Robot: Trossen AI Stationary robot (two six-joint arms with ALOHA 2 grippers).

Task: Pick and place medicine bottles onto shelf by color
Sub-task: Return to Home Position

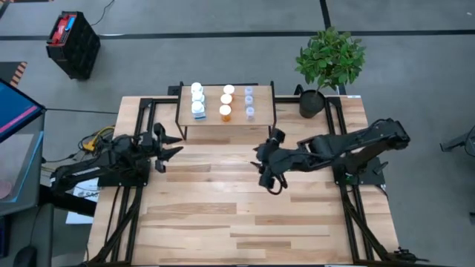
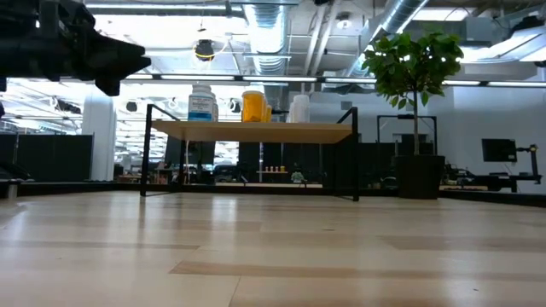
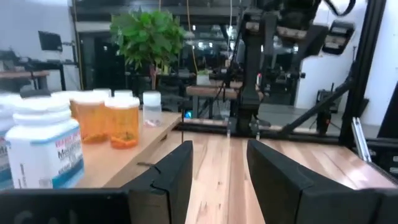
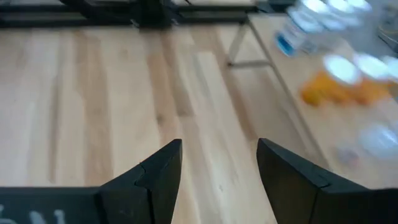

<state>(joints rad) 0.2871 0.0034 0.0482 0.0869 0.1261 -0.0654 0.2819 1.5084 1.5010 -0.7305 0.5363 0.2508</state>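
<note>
The shelf [image 1: 226, 119] stands at the table's far edge on thin black legs. On its top board stand the medicine bottles in three rows: white ones [image 1: 197, 100] at the left, orange ones [image 1: 226, 102] in the middle, clear ones [image 1: 249, 102] at the right. The low view shows them upright on the board [image 2: 252, 130]. My left gripper [image 1: 173, 146] hovers open by the shelf's near left corner, with nothing between its fingers [image 3: 177, 174]. My right gripper [image 1: 269, 180] hangs open over the table's middle, in front of the shelf, and holds nothing [image 4: 217, 168].
A potted plant [image 1: 330, 63] stands at the table's far right corner, just right of the shelf. The bare wooden tabletop [image 1: 223, 215] stretches toward the near edge. Off the table, a black crate [image 1: 73, 44] sits on the floor at the far left.
</note>
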